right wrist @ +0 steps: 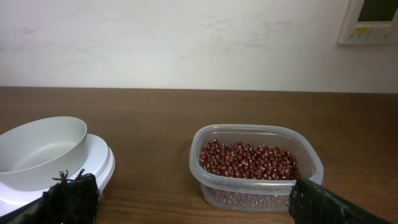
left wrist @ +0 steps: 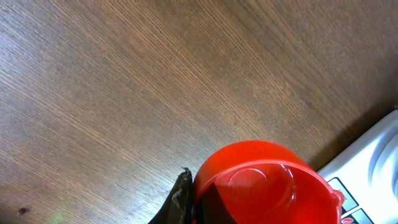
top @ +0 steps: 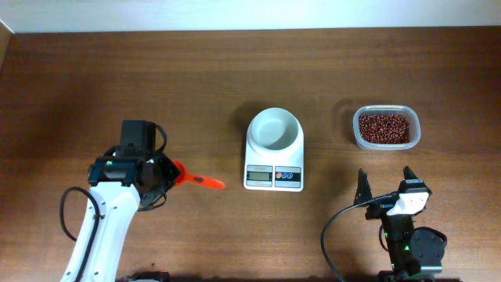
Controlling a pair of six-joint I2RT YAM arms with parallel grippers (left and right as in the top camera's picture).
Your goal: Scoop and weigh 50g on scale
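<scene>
The white scale (top: pixel 274 176) stands at mid-table with an empty round bowl (top: pixel 274 129) on top; it also shows in the right wrist view (right wrist: pixel 93 162) and as a corner in the left wrist view (left wrist: pixel 373 162). The dark red-brown beans (top: pixel 383 127) (right wrist: pixel 249 160) fill a clear container to its right. My left gripper (top: pixel 172 172) (left wrist: pixel 198 206) is shut on an orange scoop (top: pixel 202 181), left of the scale. The scoop's cup (left wrist: pixel 261 180) is empty and the handle points toward the scale. My right gripper (top: pixel 385 188) (right wrist: pixel 199 208) stands open just in front of the container, with nothing between its fingers.
The clear plastic container (top: pixel 356 137) (right wrist: pixel 196 168) sits right of the scale, near the far right of the wooden table (top: pixel 94 86). A white wall (right wrist: pixel 186 37) rises behind the table's far edge, with a small panel (right wrist: pixel 370 18) on it.
</scene>
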